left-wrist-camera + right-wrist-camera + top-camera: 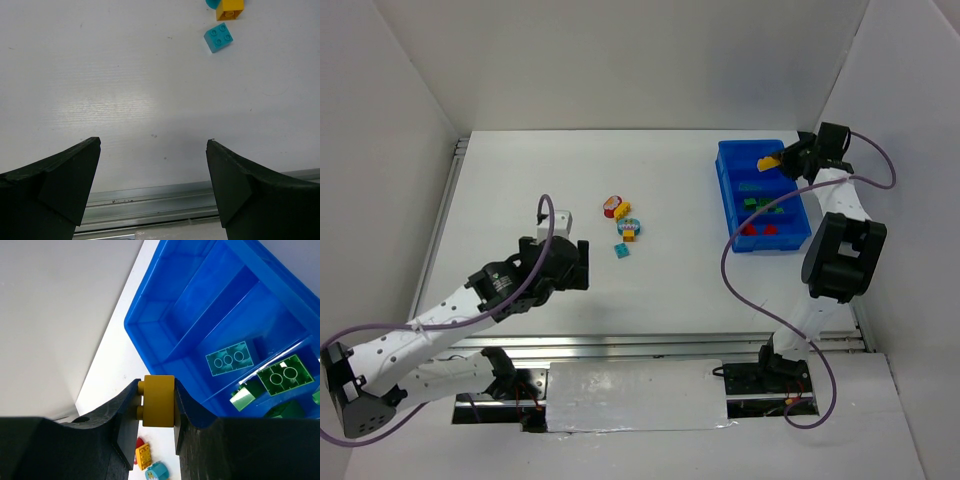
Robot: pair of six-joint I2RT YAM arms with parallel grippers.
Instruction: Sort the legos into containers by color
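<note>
My right gripper (775, 161) is shut on a yellow brick (159, 401) and holds it above the far end of the blue bin (729, 196). In the right wrist view the bin's (150, 340) far compartment is bare; a teal brick (229, 358) and green bricks (284, 374) lie in the following ones. Red bricks (761, 229) lie in the near compartment. A loose cluster of red, yellow and teal bricks (623, 224) lies mid-table. My left gripper (582, 262) is open and empty, left of a teal brick (219, 38) and a yellow brick (229, 8).
A metal rail (150, 202) runs along the table's near edge under my left fingers. White walls enclose the table on three sides. The right arm's purple cable (745, 262) loops over the table beside the bin.
</note>
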